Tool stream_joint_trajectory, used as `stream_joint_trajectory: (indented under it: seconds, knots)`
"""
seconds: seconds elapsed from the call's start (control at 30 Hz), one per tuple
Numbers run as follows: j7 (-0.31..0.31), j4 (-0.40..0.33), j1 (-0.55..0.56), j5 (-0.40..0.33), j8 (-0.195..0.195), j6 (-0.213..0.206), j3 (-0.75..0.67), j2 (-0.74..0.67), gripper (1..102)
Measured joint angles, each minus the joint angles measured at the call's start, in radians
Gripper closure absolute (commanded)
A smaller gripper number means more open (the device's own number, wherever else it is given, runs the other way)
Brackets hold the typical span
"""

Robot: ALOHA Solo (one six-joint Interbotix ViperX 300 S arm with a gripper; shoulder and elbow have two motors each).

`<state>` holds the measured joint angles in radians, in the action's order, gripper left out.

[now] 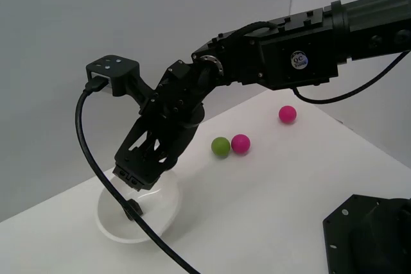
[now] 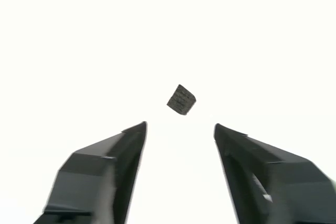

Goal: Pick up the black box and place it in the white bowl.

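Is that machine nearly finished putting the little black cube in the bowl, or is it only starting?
It looks nearly finished. The tool is over the white bowl, jaws spread apart, gripping nothing. In the wrist view the black box sits free against plain white beyond the fingertips, most likely the bowl's inside, so the drop seems made. What is left is for the arm to pull away. The coloured balls lie apart on the table.

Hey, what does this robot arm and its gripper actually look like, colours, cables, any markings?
The arm is matte black and blocky, with visible screws and a round white-and-blue sticker. A black camera block sits by the wrist, trailing a thick black cable. The gripper has two black, tapered, angular fingers.
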<state>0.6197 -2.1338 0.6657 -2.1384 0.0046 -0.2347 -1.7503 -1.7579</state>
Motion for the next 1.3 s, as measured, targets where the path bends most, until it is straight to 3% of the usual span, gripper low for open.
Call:
stream_joint_trajectory:
  seconds: [0.2, 0.4, 0.5, 0.7, 0.97, 1.1, 1.3]
  knots:
    - [-0.002, -0.058, -0.060, -0.058, 0.000, -0.002, -0.063, -0.066, 76]
    - [-0.003, -0.144, -0.140, -0.141, 0.000, -0.002, -0.150, -0.153, 84]
    - [-0.003, -0.181, -0.176, -0.178, 0.009, 0.000, -0.195, -0.196, 100]
    - [-0.002, -0.259, -0.256, -0.256, 0.026, -0.002, -0.321, -0.322, 100]
    - [-0.003, -0.387, -0.408, -0.383, 0.110, -0.002, -0.548, -0.546, 100]
    - [-0.002, -0.451, -0.511, -0.446, 0.172, -0.002, -0.664, -0.660, 100]
    - [0.012, -0.509, -0.614, -0.506, 0.216, -0.002, -0.758, -0.753, 100]
